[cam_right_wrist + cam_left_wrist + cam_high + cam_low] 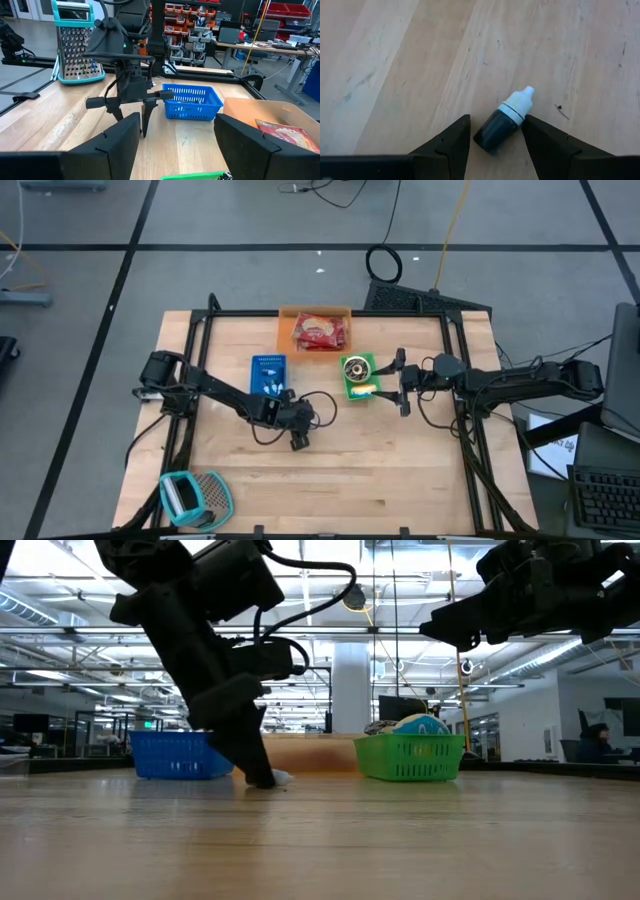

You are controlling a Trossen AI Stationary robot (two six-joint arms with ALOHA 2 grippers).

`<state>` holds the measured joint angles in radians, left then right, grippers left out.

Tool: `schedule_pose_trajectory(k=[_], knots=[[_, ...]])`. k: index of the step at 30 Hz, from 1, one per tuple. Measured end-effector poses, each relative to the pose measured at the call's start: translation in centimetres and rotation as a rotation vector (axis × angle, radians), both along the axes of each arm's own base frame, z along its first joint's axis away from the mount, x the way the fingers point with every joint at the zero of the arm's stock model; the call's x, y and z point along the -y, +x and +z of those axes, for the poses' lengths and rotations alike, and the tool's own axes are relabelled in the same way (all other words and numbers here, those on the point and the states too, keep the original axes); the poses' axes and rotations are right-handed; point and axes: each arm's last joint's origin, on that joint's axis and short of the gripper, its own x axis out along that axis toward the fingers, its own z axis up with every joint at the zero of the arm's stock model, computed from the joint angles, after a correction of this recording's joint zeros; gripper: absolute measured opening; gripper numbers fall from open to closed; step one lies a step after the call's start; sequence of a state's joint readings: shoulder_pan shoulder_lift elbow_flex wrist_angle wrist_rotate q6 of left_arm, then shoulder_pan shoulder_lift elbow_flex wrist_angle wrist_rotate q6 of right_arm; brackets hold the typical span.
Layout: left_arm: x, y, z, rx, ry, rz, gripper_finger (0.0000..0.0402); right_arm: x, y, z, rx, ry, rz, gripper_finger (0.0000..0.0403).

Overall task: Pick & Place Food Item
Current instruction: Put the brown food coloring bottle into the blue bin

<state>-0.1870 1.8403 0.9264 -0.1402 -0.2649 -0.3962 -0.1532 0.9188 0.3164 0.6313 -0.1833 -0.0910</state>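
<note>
I am working the left gripper (298, 442) down at the table (400, 480), just below centre in the overhead view. My fingers (451, 145) are standing apart, one on each side of a small dark dropper bottle (501, 124) with a white cap. The bottle is lying on its side on the bare wood, cap pointing away from my wrist. The pads are not touching it on either side, so nothing is being clamped yet. In the table-level view my fingertips are sitting at the wood surface, with a speck of the white cap showing beside them.

Moving outward, the blue basket (268, 374) is lying near, at about 11 o'clock from my gripper. The green basket (359, 376) is sitting at about 1 o'clock, already holding rounded items. Farther off at 12 o'clock, the orange tray (315, 315) is carrying a red food packet (320, 333). A teal-handled box grater (190, 496) is lying well apart at 7 o'clock, near the table's front edge.

The right gripper (402, 383) is hovering above the table just beside the green basket, at its 3 o'clock side, jaws spread wide and carrying nothing. I judge this arm to be waiting.

Progress assessment: the pick is being set up, not completed. The approach and straddle appear finished. Closing on the bottle, lifting it and delivering it to a container are all outstanding. Which basket is intended I cannot tell. The bottle is round and lying flat, so I judge it could roll or pivot if the fingers close unevenly.
</note>
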Motion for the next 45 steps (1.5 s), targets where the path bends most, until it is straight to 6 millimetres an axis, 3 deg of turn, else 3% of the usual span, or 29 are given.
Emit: schedule_pose_trajectory(k=[15,26,33,45], knots=[[0.1,0.2,0.1,0.022,-0.011,-0.063,0.0181,0.0,0.0,0.0,0.0,0.0,-0.001,0.0242],[0.2,0.3,0.1,0.023,-0.034,-0.076,0.0062,0.0,0.0,0.0,0.0,0.0,-0.001,0.0242],[0.2,0.2,0.4,0.033,-0.037,-0.077,0.0082,0.0,0.0,0.0,0.0,0.001,0.0,0.0242],[-0.4,-0.1,5.3,0.212,0.027,-0.106,0.0059,0.0,0.0,0.0,-0.001,0.0,0.0,0.0242]])
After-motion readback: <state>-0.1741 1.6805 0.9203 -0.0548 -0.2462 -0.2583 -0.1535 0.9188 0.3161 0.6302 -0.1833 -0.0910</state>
